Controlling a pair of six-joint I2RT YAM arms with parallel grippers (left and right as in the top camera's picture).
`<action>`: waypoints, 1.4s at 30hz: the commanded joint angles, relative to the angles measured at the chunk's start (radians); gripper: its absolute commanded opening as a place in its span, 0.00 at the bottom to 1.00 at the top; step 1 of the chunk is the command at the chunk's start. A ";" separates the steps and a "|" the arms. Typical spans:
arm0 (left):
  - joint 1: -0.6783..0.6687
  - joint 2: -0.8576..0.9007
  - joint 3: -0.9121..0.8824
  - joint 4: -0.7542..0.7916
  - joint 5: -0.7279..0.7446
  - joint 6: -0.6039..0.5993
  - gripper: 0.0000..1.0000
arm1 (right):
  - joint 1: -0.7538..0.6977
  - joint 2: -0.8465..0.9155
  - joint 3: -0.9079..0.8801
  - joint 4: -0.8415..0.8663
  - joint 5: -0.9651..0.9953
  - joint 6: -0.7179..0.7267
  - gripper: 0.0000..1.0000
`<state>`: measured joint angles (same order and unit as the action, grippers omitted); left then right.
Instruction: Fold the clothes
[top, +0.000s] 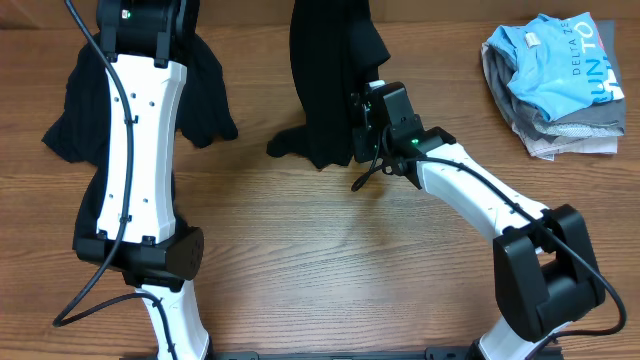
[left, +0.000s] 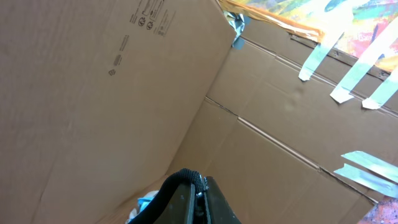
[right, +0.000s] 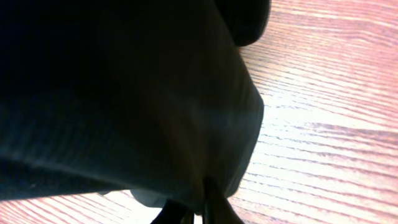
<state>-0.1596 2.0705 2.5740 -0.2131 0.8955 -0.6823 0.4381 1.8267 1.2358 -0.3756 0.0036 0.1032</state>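
Black fabric shows in two masses in the overhead view: one (top: 205, 95) around my left arm at the far left, one (top: 325, 80) at the top middle, only the middle one lifted off the table. I cannot tell whether they are one garment. My right gripper (top: 361, 118) is shut on the middle mass; in the right wrist view the black cloth (right: 124, 93) fills the frame above the closed jaws (right: 199, 213). My left gripper (left: 200, 184) is raised, faces cardboard, and is shut on a black fabric edge (left: 180, 180). No logo shows on the black fabric.
A stack of folded shirts lies at the back right: a light-blue one (top: 555, 62) on top of grey and beige ones (top: 575, 135). The wooden table (top: 330, 260) lies below. Cardboard walls (left: 124, 93) with tape strips stand behind the table.
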 joint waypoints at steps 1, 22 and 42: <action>0.029 -0.018 0.021 0.015 0.014 -0.021 0.04 | -0.008 -0.010 0.011 -0.029 -0.021 -0.002 0.04; 0.348 -0.025 0.021 -0.378 0.047 0.315 0.04 | -0.419 -0.373 0.610 -0.771 -0.121 -0.030 0.04; 0.095 -0.373 0.021 -0.936 -0.882 0.662 0.04 | -0.511 -0.374 0.980 -1.022 -0.137 -0.076 0.04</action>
<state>-0.0525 1.8400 2.5767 -1.1542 0.1532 -0.0608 -0.0643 1.4693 2.0876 -1.3525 -0.1333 0.0517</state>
